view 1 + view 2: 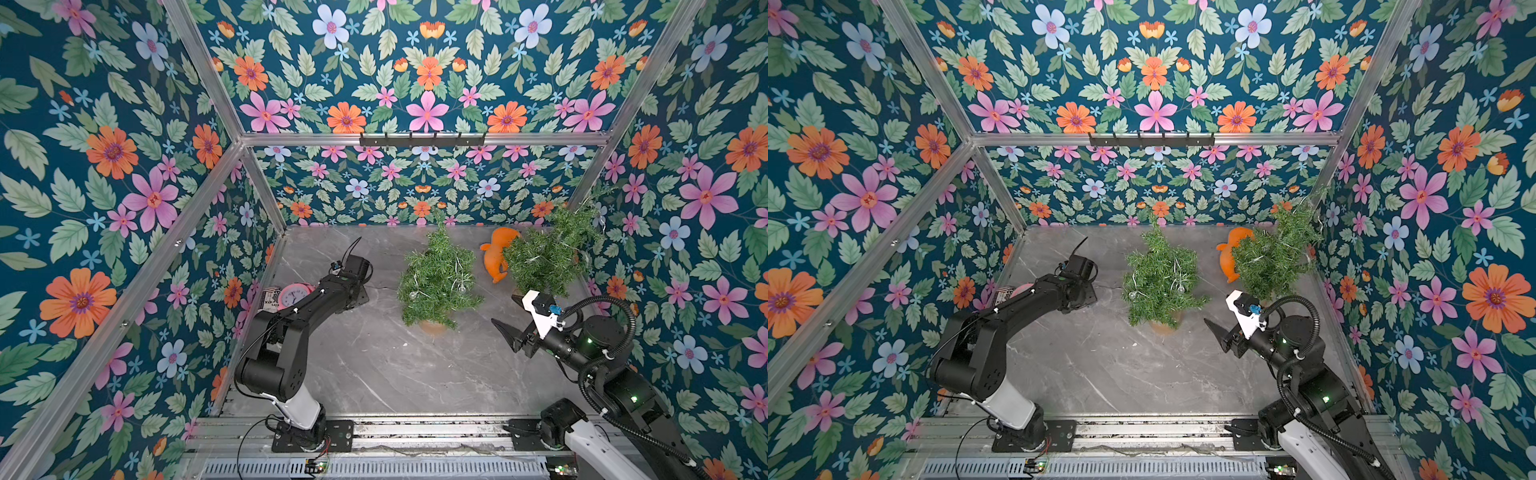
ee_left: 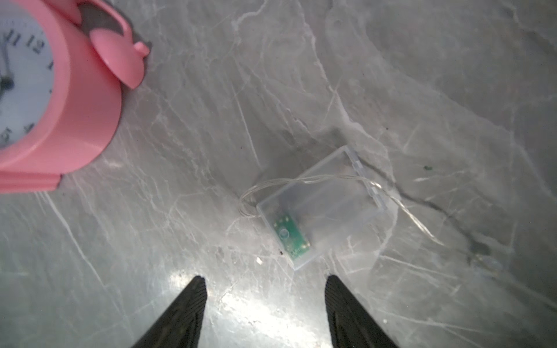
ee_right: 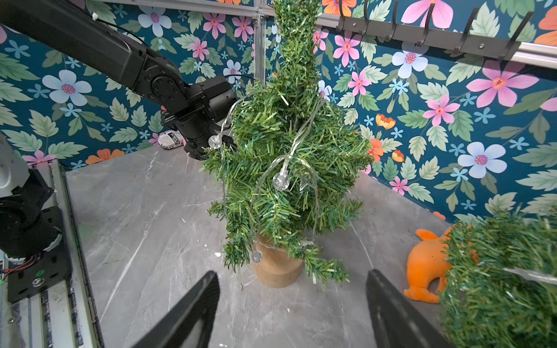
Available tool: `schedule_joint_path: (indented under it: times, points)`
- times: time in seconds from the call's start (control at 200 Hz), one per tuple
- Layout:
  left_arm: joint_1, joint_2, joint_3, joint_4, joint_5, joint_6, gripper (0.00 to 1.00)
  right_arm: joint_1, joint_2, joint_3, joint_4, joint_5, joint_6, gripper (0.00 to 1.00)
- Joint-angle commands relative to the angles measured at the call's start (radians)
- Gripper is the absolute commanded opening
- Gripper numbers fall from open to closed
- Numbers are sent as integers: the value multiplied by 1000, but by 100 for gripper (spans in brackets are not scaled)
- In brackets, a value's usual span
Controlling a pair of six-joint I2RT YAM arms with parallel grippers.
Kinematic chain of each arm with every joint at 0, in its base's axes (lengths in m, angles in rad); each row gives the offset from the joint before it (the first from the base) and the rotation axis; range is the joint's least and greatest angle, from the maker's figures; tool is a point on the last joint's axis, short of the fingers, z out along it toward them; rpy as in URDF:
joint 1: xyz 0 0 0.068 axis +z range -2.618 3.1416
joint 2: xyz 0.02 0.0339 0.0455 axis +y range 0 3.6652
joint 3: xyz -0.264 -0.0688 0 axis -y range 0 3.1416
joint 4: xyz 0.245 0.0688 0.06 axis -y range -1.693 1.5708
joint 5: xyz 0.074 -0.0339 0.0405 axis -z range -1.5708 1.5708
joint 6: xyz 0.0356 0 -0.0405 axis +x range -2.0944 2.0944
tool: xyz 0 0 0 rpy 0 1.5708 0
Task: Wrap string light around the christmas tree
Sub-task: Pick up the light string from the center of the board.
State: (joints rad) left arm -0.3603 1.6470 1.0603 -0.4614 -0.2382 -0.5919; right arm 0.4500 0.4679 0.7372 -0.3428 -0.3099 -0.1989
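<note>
In both top views the left gripper and the clear battery box [image 2: 322, 208] are hidden under the left arm's wrist, left of centre in the frame. The same arm covers part of the pink alarm clock [image 1: 293, 296] and of a black-and-white printed object [image 1: 269, 297] beside it. That object's lettering is too small to read. In the left wrist view the clock is cut off at the edge and only the numerals 11 and 12 read plainly on its dial. The orange plush toy [image 1: 496, 257] is partly hidden by the second tree [image 1: 548, 249], which stands at the right of the frame near the wall. The string light [image 3: 281, 180] is thin and clear. From above it shows only as pale strands and small bulbs on the christmas tree [image 1: 436, 282], which stands upright on a wooden base [image 3: 277, 271] just right of centre on the grey marble table [image 1: 374, 365]. Its wire loops across the battery box, which lies flat on the table. The left gripper [image 2: 265, 278] hovers just short of the box, jaws parted and holding nothing. The right gripper [image 3: 292, 272] is spread wide and empty, pointing at the tree's base without touching it.
</note>
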Motion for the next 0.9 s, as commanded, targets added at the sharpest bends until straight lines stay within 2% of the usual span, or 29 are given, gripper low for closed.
schedule_joint_path:
  times: [0.0, 0.17, 0.355, 0.595, 0.755, 0.895]
  points:
    - [1, 16, 21, 28, 36, 284, 72, 0, -5, -3, 14, 1, -13, 77]
    - [1, 101, 107, -23, 179, 476, 75, 0, -7, -4, 18, -20, -8, 77]
    - [3, 174, 177, -37, 171, 581, 73, 1, -6, -7, 21, -31, -7, 77]
    - [15, 221, 229, -76, 144, 628, 71, 0, -2, -10, 21, -38, -5, 77]
    - [40, 225, 212, -67, 172, 630, 76, 0, 3, -10, 21, -38, -7, 77]
    - [64, 233, 218, -59, 238, 634, 76, 0, 6, -11, 22, -40, -7, 77]
